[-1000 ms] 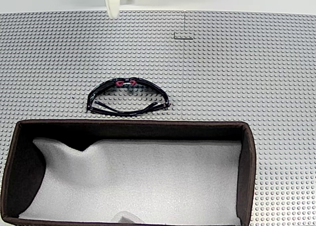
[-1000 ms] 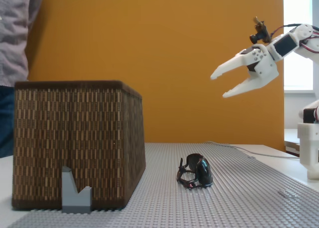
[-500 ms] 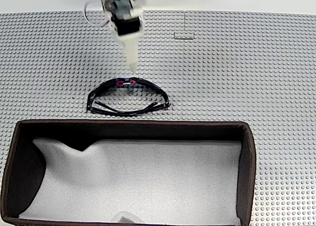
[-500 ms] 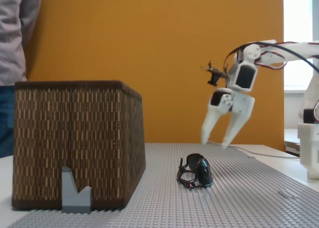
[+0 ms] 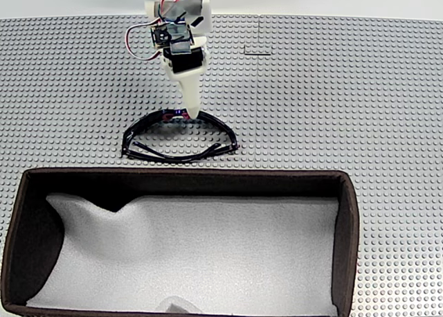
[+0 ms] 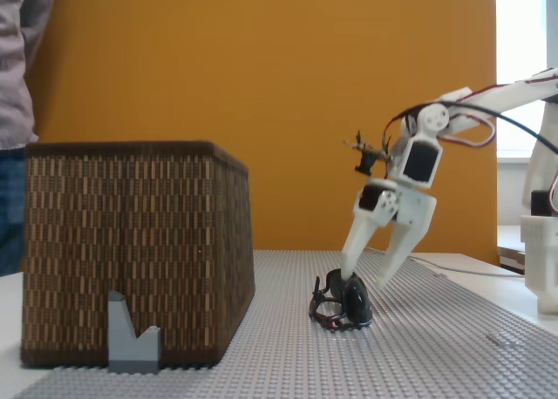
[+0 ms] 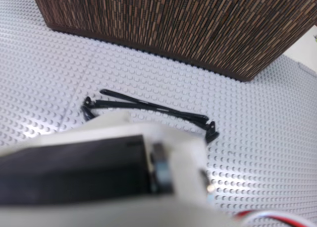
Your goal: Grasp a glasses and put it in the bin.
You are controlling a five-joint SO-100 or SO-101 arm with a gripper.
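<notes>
Gripper [image 6: 366, 279] part open, pointing down, one tip at the front of the glasses [image 6: 342, 303] and the other hanging clear on the far side, nothing held yet. Seen from above, gripper [image 5: 192, 113] right over the bridge, at the pink nose pads. To do this step well: lower until the two tips straddle the bridge (a thin target, easy to slip off), keep centred between the lenses, then close gently so the frame does not skid across the studded grey surface [image 5: 360, 102]. Best not to push down onto the lens. Glasses [image 5: 178, 137] lying folded on the surface just beside the near wall of the bin [image 5: 346, 213], not touching it; long axis running left to right in the top view, parallel to that wall, front of the frame facing the arm, folded temples toward the bin. Temples [image 7: 148, 107] crossing in front of the woven bin wall [image 7: 188, 24] in the wrist view.
</notes>
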